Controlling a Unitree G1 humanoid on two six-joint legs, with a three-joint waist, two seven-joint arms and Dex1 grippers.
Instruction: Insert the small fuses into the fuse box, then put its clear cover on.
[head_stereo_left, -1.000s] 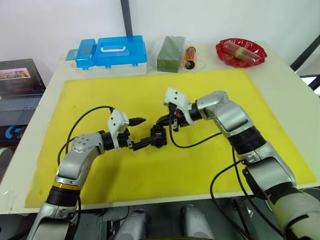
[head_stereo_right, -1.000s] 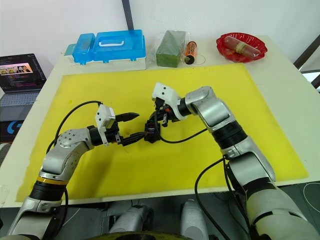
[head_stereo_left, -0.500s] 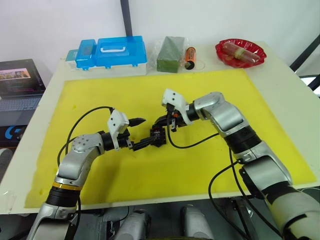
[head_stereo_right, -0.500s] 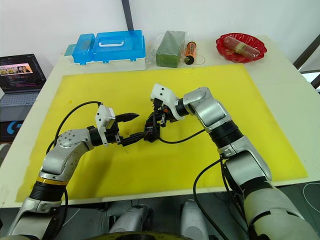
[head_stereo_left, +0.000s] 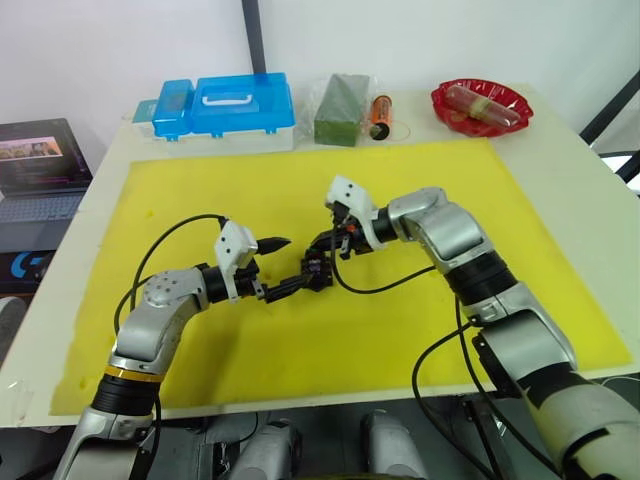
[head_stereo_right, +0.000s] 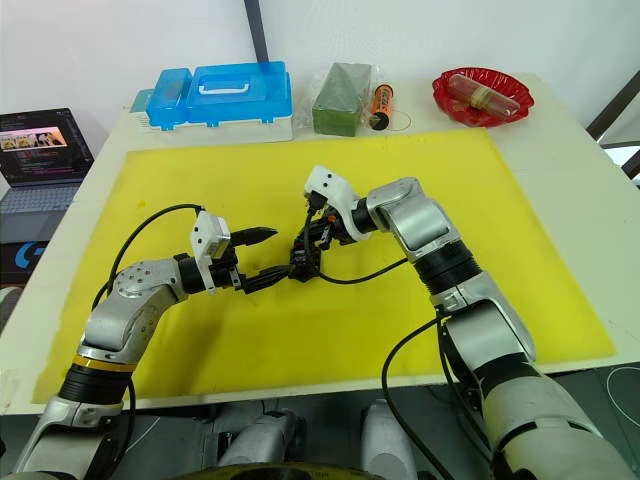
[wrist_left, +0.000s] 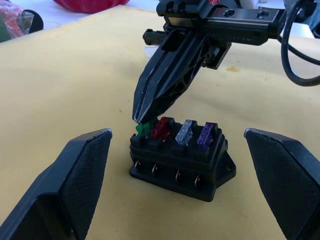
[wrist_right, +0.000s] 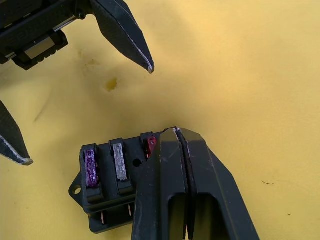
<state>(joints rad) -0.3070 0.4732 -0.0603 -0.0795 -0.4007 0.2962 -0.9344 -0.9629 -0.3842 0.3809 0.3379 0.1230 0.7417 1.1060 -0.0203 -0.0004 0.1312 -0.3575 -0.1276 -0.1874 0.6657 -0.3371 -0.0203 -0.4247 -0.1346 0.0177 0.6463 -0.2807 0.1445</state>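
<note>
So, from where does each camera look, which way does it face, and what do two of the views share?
Left eye view: on the head, looking forward and down over the yellow mat; both arms show.
Right eye view: beside it, same scene.
Left wrist view: on the left wrist, looking along its open fingers at the fuse box, with the right claw on the green fuse.
Right wrist view: on the right wrist, looking down its shut fingers.
Both wrist views share the fuse box and the purple fuse.

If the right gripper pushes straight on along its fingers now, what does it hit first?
Probably the green fuse: the right gripper, fingers shut, has its tip at that fuse's top, at the end slot of the fuse box.
</note>
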